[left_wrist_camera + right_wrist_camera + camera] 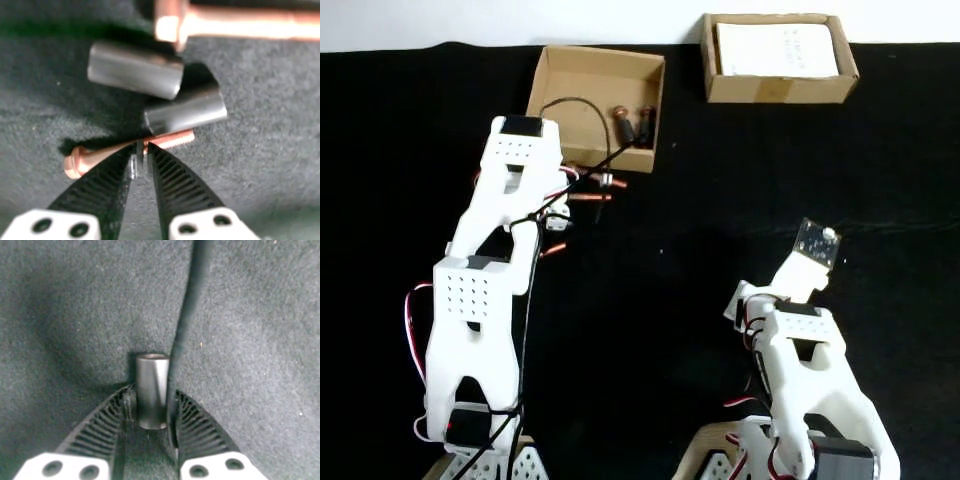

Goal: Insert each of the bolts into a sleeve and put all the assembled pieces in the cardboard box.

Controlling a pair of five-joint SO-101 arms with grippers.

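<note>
My left gripper (pixel 142 150) is shut on the shank of a copper bolt (pixel 100 155) lying on the black cloth. Just beyond its tips lie two dark sleeves (pixel 134 70) (pixel 186 112) and a second copper bolt (pixel 235 24). In the high view the left arm (pixel 510 190) stretches over loose bolts (pixel 592 197) in front of the open cardboard box (pixel 552 75), which holds two assembled pieces (pixel 632 125). My right gripper (pixel 150 407) is shut on an upright dark sleeve (pixel 151 385) just above the cloth, at the table's right front.
A second cardboard box (pixel 775 88) with a white sheet inside stands at the back right. A black cable (pixel 186 320) runs past the held sleeve. The right arm (pixel 805 330) sits at the front right, with black cloth between the arms.
</note>
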